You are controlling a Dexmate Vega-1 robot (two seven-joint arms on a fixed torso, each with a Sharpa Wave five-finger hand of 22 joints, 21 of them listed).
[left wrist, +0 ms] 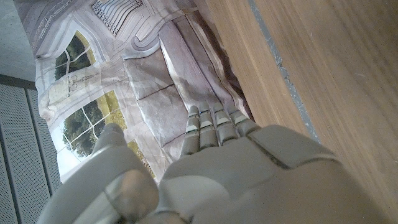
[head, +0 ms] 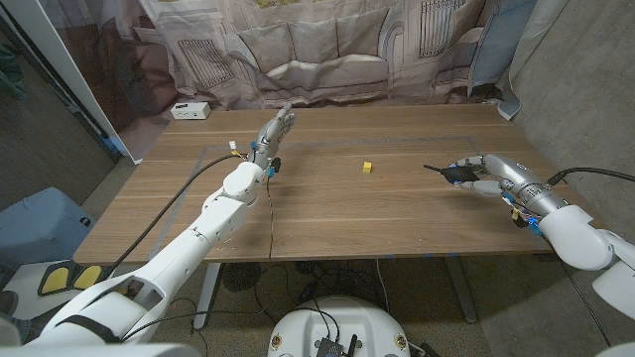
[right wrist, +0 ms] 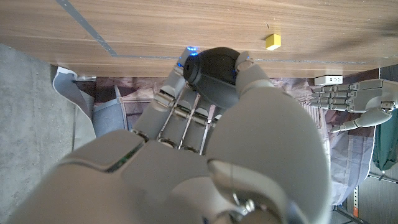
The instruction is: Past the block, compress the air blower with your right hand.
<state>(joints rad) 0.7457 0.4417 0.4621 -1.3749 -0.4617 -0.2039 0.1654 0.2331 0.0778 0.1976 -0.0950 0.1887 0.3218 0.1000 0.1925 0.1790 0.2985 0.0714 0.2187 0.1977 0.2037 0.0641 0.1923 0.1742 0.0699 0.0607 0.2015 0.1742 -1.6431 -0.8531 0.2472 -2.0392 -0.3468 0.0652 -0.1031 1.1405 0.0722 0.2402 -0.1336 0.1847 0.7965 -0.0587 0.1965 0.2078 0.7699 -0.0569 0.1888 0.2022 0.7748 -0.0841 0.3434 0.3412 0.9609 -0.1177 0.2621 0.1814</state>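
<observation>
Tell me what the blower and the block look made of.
Air blower: dark matte bulb held in the right hand, likely soft rubber, no gloss. Yellow block: solid, sharp-edged, flat colour; wood or plastic, too small to tell.

The right hand [right wrist: 249, 137] covers part of the black air blower [right wrist: 211, 74], its nozzle tip too small to resolve in the head view, and the yellow block [head: 367, 167] shows no surface detail.
</observation>
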